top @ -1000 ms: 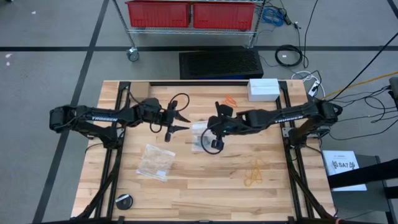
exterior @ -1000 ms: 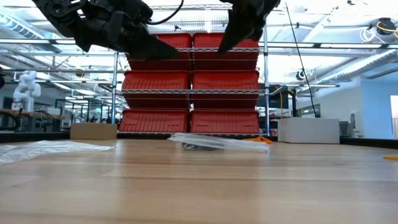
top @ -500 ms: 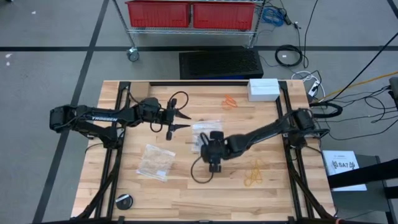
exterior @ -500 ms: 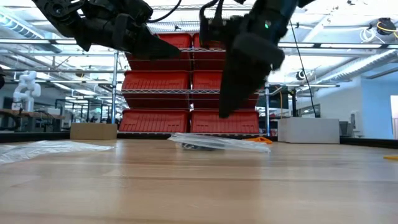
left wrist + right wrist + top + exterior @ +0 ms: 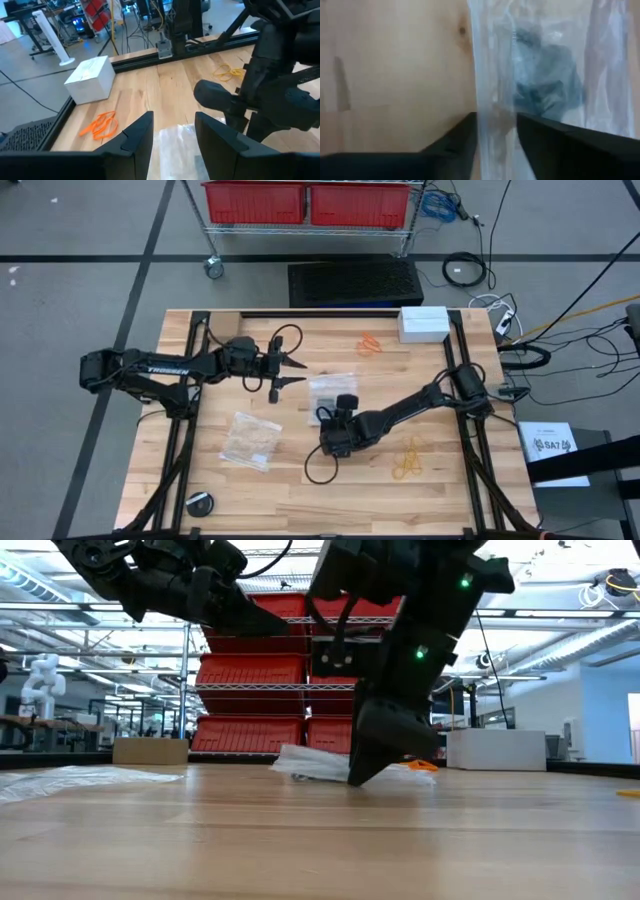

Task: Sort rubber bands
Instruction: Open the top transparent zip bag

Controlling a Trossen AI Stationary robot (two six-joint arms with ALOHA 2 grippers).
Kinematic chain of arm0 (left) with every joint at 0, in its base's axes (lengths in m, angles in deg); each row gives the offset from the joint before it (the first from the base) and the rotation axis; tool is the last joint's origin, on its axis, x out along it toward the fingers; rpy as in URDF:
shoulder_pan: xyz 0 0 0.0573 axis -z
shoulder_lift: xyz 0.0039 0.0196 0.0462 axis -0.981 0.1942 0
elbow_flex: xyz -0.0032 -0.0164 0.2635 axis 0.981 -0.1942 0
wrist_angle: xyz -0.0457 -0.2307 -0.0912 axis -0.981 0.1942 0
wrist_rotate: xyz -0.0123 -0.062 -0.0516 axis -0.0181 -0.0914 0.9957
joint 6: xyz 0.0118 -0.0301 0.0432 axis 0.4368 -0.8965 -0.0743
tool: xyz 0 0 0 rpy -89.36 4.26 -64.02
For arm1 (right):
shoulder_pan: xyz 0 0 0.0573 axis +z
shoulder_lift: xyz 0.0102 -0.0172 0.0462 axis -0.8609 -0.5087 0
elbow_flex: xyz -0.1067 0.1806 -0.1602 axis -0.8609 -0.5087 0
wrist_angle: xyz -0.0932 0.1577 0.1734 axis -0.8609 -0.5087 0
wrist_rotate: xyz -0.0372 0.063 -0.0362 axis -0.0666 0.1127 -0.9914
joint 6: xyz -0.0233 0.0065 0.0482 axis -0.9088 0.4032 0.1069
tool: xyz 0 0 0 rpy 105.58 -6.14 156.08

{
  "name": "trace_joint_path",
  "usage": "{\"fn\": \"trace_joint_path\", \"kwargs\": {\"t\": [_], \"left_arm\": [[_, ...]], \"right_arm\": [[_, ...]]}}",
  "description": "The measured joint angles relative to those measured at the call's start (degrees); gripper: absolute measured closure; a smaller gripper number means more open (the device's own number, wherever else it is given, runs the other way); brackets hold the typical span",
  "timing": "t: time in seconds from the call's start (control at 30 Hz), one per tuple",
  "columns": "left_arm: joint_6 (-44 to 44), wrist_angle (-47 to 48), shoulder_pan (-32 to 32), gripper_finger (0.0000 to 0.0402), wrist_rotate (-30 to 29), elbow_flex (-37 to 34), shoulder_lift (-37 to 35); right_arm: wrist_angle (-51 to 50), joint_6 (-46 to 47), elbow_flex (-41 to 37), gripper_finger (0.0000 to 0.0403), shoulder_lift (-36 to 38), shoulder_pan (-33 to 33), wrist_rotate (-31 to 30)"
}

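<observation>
Right end effector (image 5: pixel 330 442) first: we have it low over the middle of the surface (image 5: pixel 300 490), its two dark fingers (image 5: pixel 455 137) slightly apart with the edge of a clear bag (image 5: pixel 331 392) lying in the gap between them. In the right wrist view a clump of black rubber bands (image 5: pixel 547 87) shows inside that bag. The fingers do not pinch the plastic yet; they only straddle it.

We judge the step in hand to be taking hold of the bag of black bands. Next, we need to press the fingers together on the bag's edge, not on the wood beneath.

Our left end effector (image 5: pixel 285 373) hangs above the surface's left half, fingers spread, holding nothing. Orange rubber bands (image 5: pixel 369 342) lie near the white box (image 5: pixel 423 322), pale yellow-tan rubber bands (image 5: pixel 410 457) sit toward the right front, and a second clear bag (image 5: pixel 250 439) rests left of centre.
</observation>
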State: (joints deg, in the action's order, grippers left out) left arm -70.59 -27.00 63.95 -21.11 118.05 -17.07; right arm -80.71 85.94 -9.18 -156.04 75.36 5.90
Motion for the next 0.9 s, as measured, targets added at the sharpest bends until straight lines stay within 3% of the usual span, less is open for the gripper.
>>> {"fn": "trace_joint_path", "kwargs": {"t": [0.1, 0.17, 0.3, 0.47, 0.57, 0.67, 0.9], "left_arm": [[0.0, 0.3, 0.0, 0.0249, 0.0, 0.0, 0.0], [0.0, 0.3, 0.1, 0.0249, 0.0, 0.0, 0.0], [0.0, 0.3, 1.3, 0.0249, 0.0, 0.0, 0.0], [1.3, 0.4, 3.4, 0.0249, 0.7, 0.0, 0.0], [2.7, 0.5, 5.0, 0.0249, 4.1, 0.0, 0.0], [1.1, -0.4, 6.8, 0.0249, 7.6, 0.0, 0.0], [-3.0, -2.0, 7.6, 0.0249, 7.2, 0.2, 0.0]], "right_arm": [[-0.4, -0.1, -0.2, 0.0371, 0.5, 0.8, -0.6], [-1.2, -0.4, -0.4, 0.0391, 1.8, 1.0, -0.6], [-2.4, -0.1, -0.3, 0.0385, 6.4, 1.0, 1.4], [-3.8, 1.5, -0.3, 0.0399, 14.5, -0.2, 11.0], [-4.3, 5.5, -0.3, 0.0399, 19.6, -1.6, 14.9], [-4.5, 7.6, -0.3, 0.0399, 24.8, -2.9, 15.8], [-5.0, 6.9, -0.2, 0.0401, 30.7, -4.4, 16.1]]}}
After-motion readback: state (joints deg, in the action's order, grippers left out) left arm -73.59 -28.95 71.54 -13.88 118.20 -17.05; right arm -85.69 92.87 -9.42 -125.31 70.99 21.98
